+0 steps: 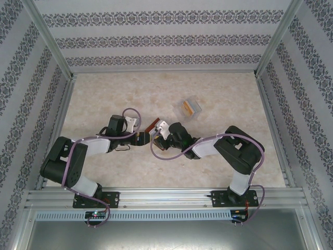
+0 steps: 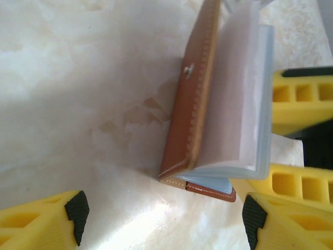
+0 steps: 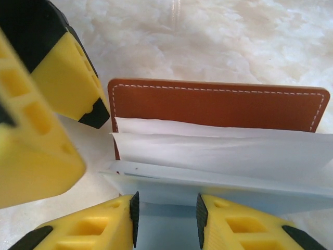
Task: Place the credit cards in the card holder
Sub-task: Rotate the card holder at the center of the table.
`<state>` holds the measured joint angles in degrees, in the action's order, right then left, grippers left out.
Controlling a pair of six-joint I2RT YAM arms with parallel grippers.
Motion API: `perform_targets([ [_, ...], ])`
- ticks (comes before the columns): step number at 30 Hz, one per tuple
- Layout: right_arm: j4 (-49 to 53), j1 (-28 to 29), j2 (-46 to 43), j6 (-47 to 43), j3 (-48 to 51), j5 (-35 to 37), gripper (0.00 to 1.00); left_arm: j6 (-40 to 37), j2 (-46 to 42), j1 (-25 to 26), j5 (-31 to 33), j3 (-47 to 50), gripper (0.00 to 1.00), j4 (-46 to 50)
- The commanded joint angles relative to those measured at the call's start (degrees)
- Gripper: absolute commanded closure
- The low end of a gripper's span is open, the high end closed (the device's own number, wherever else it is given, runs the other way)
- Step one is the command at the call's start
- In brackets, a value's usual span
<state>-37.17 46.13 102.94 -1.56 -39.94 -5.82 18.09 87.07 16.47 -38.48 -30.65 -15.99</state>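
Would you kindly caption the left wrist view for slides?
Card holder fanned open on the table, before the open left end effector.

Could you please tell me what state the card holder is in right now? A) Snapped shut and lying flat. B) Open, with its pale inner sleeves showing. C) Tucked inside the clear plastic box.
B: in the left wrist view the card holder has its brown cover spread away from the pale inner sleeves, and the right wrist view shows those sleeves fanned apart.

A clear plastic box (image 1: 189, 107), seemingly holding something orange, lies on the pale marbled table (image 1: 104, 94) between patterned walls (image 1: 166, 39).
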Motion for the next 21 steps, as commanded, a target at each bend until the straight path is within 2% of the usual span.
perform_targets([
  [1, -2.2, -0.7, 0.9, 1.5, -0.1, -2.8, 0.62, -6.6, -4.1, 0.6, 0.9, 4.4, 0.18, -13.2],
  [6, -2.5, -1.1, 1.5, 2.1, -0.6, -4.0, 0.63, -11.5, -6.8, 0.6, 2.4, 4.7, 0.18, -11.1],
  [12, -2.6, -1.5, 2.0, 2.8, -1.3, -4.5, 0.63, -12.4, -2.0, 0.6, -1.0, 5.2, 0.22, -19.4],
  [21, -3.0, -2.6, 2.3, 4.7, -1.4, -5.6, 0.63, -13.0, 2.8, 0.7, -4.0, 3.4, 0.26, -21.4],
])
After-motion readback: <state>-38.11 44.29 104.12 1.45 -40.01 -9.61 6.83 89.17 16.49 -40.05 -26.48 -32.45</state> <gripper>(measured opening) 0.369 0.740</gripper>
